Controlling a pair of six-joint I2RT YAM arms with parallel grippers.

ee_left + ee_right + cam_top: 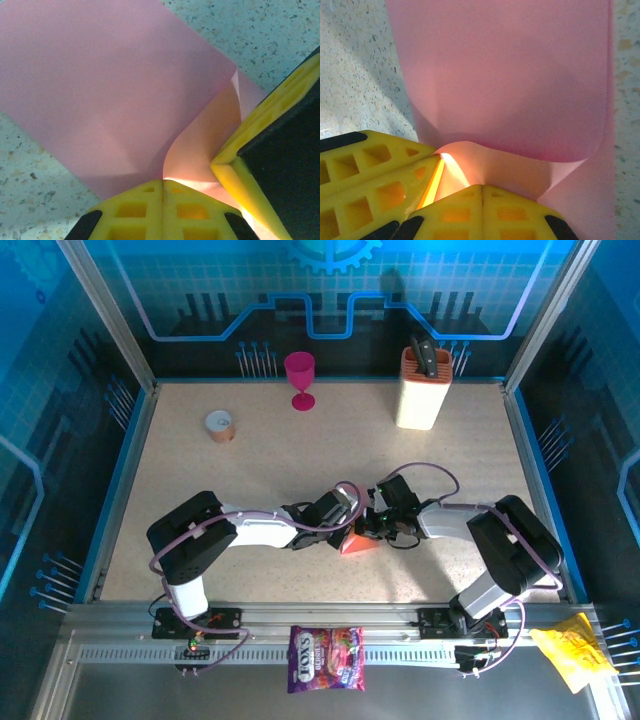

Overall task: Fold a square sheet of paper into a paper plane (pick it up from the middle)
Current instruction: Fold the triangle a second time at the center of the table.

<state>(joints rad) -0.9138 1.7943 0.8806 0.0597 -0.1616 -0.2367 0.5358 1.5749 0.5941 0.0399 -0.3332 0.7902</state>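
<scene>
Gripping: left gripper point(162, 182) and right gripper point(482, 187), both clamped on 1 square sheet of paper point(110, 90)
Sheet: mid-table point(250, 480), curled up between them
Others: 1 goblet point(300, 378), 1 knife block point(423, 390), 1 tape roll point(220, 425), 1 yellow wrapper point(573, 652)
Text: "FOX'S" on 1 candy bag point(326, 658)

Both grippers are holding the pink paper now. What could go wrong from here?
The left gripper and right gripper pinch the paper side by side; pulling apart could tear it. The fold is only a soft curl, so the crease may land crooked. Their fingers sit very close and could collide.
</scene>
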